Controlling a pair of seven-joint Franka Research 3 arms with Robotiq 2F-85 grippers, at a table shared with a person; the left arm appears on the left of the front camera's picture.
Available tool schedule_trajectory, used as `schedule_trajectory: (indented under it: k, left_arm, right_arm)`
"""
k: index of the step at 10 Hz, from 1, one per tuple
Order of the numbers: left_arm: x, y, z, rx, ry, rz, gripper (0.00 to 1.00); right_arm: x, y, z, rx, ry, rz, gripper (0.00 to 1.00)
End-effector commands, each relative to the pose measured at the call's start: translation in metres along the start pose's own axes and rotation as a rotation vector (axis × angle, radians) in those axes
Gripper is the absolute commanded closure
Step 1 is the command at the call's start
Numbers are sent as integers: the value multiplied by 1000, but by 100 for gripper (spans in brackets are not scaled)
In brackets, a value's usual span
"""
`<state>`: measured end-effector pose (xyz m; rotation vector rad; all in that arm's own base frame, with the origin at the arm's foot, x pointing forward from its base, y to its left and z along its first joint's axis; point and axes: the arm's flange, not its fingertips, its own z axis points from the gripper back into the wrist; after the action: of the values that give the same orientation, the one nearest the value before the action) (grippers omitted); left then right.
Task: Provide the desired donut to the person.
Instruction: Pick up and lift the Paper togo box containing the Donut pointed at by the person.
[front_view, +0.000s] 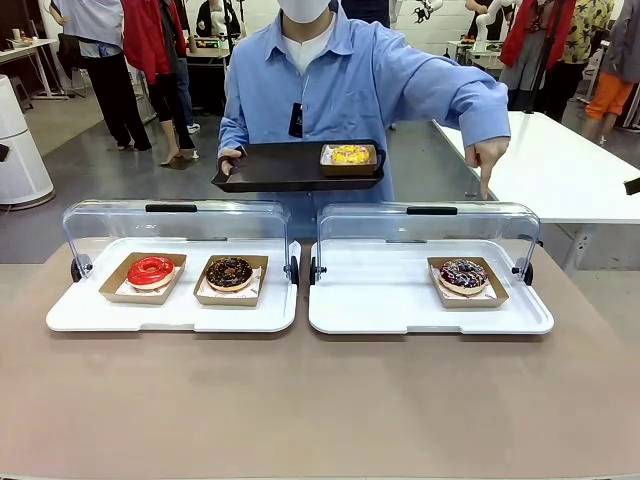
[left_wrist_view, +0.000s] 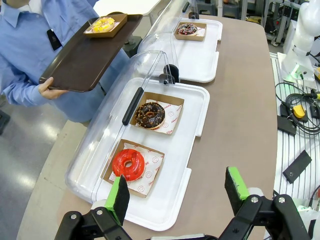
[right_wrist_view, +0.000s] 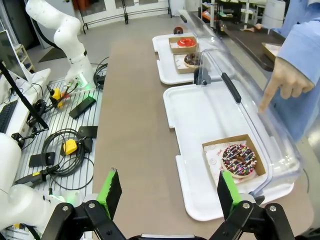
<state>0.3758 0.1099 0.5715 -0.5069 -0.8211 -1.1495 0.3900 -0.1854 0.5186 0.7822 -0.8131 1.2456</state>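
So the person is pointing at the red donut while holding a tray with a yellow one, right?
Not quite. The hand points down toward the sprinkled donut, not the red donut, as the front view shows. The tray with the yellow donut is right.

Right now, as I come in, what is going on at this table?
The person holds a dark tray carrying a yellow donut in one hand and points with the other hand at the sprinkled donut in the right white case. A red donut and a chocolate donut lie in the left case. Both lids are up. The left gripper and the right gripper are open and empty above the table.
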Motion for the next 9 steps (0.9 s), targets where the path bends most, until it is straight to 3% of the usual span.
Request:
schedule_trajectory:
  k: [1,6,9]
  left_arm:
    - [1,-1,0,-3,-15,3,0]
    - [1,-1,0,-3,-15,3,0]
    - [1,-1,0,-3,-15,3,0]
  right_arm:
    - [-1,1,0,5,-8,8,0]
    - [0,0,0,0,0,0,0]
    - [59,3,-31,44,268,21,0]
